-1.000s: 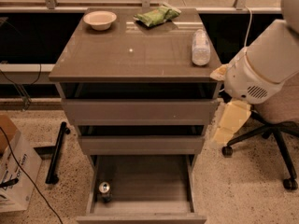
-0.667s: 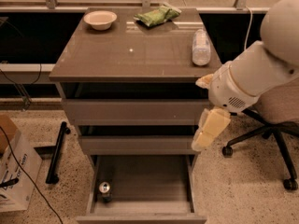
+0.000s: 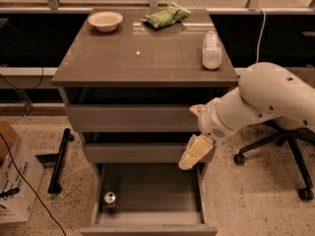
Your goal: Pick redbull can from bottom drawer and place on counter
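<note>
The redbull can (image 3: 110, 200) stands upright in the front left corner of the open bottom drawer (image 3: 147, 219), its silver top showing. The gripper (image 3: 193, 155) hangs from the white arm in front of the middle drawer, above the right side of the open drawer, well to the right of the can and higher than it. It holds nothing that I can see. The counter (image 3: 133, 58) is the glossy grey-brown top of the cabinet.
On the counter stand a white bowl (image 3: 105, 20) at the back left, a green packet (image 3: 165, 17) at the back middle and a clear plastic bottle (image 3: 211, 50) lying at the right. An office chair base (image 3: 290, 161) is at the right, a cardboard box (image 3: 12, 181) at the left.
The arm has swung left and down, bringing the gripper from beside the cabinet's right edge to in front of the middle drawer, over the open drawer's right side. The can has not moved.
</note>
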`<state>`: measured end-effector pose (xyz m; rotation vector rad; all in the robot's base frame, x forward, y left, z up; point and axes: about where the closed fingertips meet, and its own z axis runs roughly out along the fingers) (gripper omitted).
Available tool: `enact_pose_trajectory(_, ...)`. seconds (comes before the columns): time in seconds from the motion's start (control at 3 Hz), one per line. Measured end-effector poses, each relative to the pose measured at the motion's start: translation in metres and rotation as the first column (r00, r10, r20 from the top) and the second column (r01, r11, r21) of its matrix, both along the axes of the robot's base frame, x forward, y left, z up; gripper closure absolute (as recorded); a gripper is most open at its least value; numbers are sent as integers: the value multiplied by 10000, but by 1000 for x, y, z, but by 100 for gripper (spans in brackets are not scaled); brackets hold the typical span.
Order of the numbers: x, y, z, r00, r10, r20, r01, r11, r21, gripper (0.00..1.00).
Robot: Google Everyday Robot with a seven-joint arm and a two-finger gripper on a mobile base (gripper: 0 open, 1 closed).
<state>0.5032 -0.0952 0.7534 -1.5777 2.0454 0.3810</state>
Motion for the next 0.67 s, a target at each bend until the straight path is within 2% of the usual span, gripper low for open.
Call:
enact_pose_trajectory(0.33,0,0,0,10000,0,-8,0,10000,-5,0)
enact_pose_trajectory(0.67,0,15,-10,9991,-417,64,416,9990,170,0)
